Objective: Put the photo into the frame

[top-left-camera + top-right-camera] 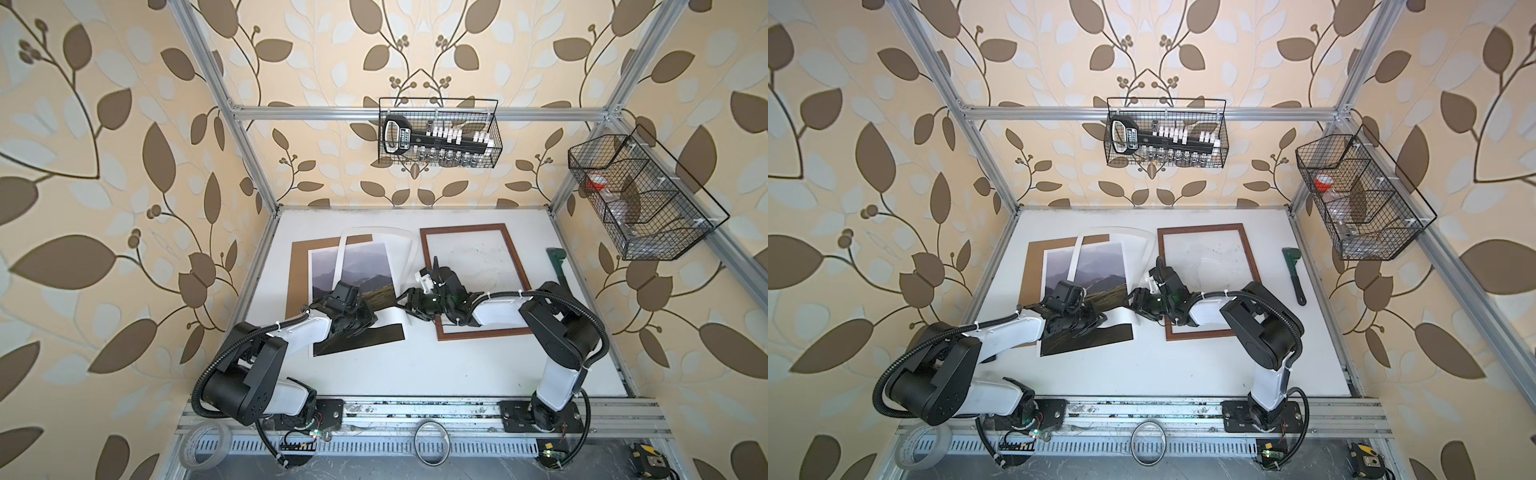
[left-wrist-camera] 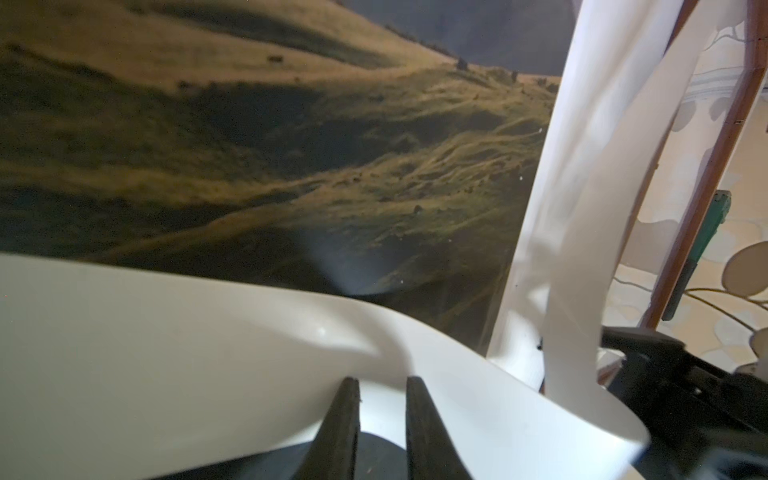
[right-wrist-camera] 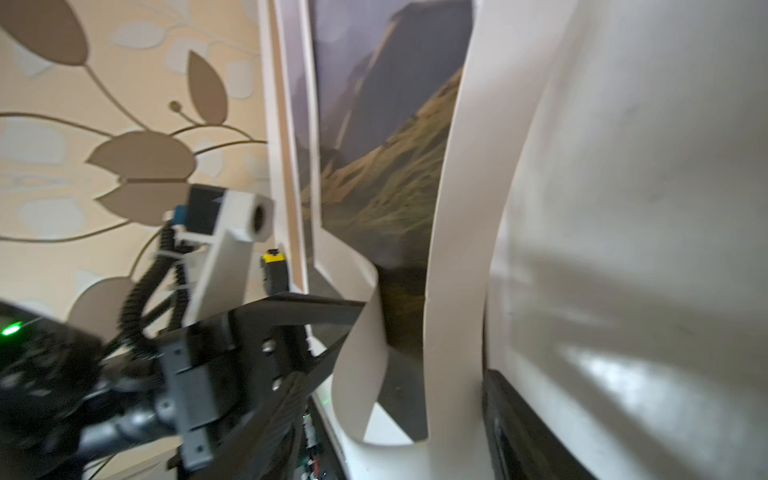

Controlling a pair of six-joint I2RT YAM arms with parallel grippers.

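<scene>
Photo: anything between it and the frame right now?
Yes. The white mat lies over the photo, and its edge nearest the frame is curled upward. The right arm also crosses the frame's near left corner.

Both top views look steeply down from above the arm bases (image 1: 536,411) onto the whole table (image 1: 374,370), nearly alike. The left wrist camera sits very close over the photo (image 2: 291,145), looking across it toward the frame (image 2: 717,166). The right wrist camera, equally close and blurred, seems to face the opposite way, sharing the photo and the white mat (image 3: 457,249).
</scene>
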